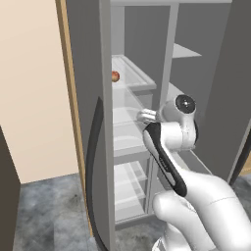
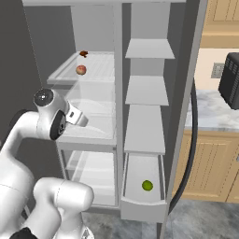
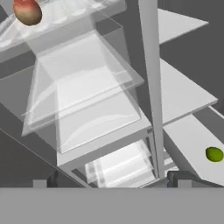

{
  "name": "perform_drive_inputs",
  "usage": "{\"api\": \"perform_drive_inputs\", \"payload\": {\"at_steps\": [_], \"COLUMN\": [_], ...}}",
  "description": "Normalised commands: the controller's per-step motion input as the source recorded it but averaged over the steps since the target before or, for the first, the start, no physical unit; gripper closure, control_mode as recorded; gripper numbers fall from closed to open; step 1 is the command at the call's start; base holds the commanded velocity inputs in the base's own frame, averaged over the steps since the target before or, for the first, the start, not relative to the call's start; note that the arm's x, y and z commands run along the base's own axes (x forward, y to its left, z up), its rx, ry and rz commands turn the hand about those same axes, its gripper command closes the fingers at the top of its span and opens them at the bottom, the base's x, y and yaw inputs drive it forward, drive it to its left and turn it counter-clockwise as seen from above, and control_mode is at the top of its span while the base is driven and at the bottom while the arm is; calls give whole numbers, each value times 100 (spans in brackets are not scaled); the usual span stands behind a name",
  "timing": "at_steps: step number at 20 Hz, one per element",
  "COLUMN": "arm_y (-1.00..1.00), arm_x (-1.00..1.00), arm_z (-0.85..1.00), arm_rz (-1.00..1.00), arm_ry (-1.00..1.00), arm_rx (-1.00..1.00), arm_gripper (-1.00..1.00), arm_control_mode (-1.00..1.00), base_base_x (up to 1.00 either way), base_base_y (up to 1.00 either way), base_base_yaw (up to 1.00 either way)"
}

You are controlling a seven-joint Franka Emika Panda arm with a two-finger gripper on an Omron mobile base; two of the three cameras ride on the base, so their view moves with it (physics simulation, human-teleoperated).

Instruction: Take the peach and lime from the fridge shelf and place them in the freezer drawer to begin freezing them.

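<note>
- The peach (image 2: 81,70), round and reddish-orange with a paler patch, sits on the upper clear shelf (image 2: 100,74) in the fridge's left column, near the shelf's front-left part; being round, it shows no long axis or heading.
- The lime (image 2: 147,185), small, smooth and yellow-green, lies on the floor of the pulled-out grey drawer (image 2: 142,208) at the bottom of the right column, apart from its walls.
- A small dark item (image 2: 84,53) rests further back on the peach's shelf.
- The gripper (image 2: 81,119) hovers in front of the glassy left-column shelves, below the peach's level and touching nothing; its fingertips barely show in the hand view, so whether it is spread or closed cannot be told.
- Opaque grey shelves (image 2: 147,91) stack above the drawer, with open room between them.
- A grey upright divider (image 3: 151,87) separates the two columns.
</note>
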Motion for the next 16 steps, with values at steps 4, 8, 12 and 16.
{"api": "perform_drive_inputs", "payload": {"at_steps": [4, 8, 12, 16], "arm_y": [28, 23, 9, 0], "arm_x": [26, 28, 0, 31], "arm_z": [100, 100, 14, 2], "arm_rz": [2, 8, 8, 0], "arm_ry": [8, 4, -6, -2], "arm_rx": [-10, -6, -4, 0], "arm_gripper": [-100, -100, -100, -100], "arm_control_mode": [-100, -100, -100, -100], "base_base_x": [0, 0, 0, 0], "base_base_y": [0, 0, 0, 0], "base_base_yaw": [0, 0, 0, 0]}}
